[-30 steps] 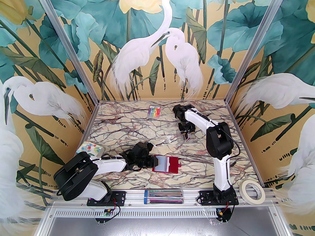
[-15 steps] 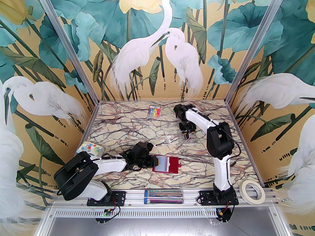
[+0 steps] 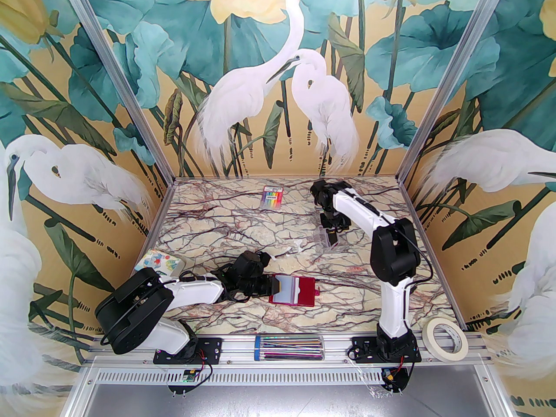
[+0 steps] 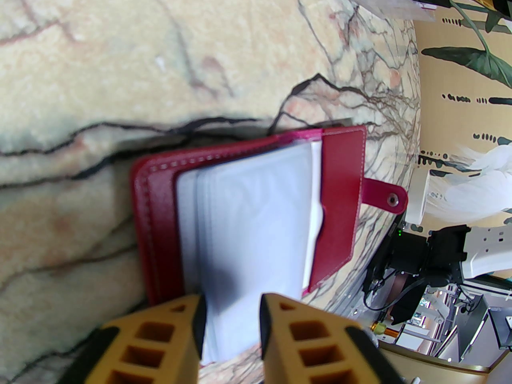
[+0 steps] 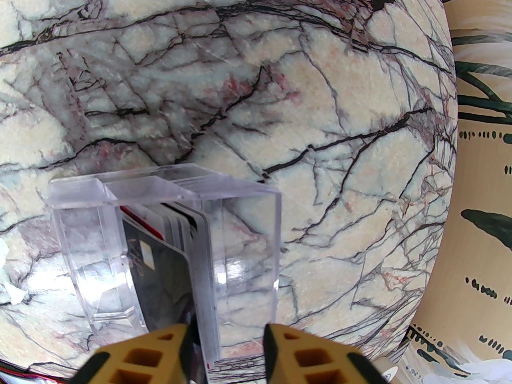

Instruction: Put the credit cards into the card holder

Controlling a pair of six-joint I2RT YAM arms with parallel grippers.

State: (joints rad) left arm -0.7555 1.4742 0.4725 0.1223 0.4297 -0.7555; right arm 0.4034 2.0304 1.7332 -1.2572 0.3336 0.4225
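Grey cards (image 5: 206, 274) stand on edge, lower centre, between my right fingers (image 5: 228, 336), narrow but not pinching. My left fingers (image 4: 232, 326) are apart over the holder (image 4: 344, 198).

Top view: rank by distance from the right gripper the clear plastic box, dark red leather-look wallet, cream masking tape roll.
1. Clear plastic box: at the fingertips of the right gripper.
2. Dark red leather-look wallet: lower centre of the view.
3. Cream masking tape roll: bottom right of the view.
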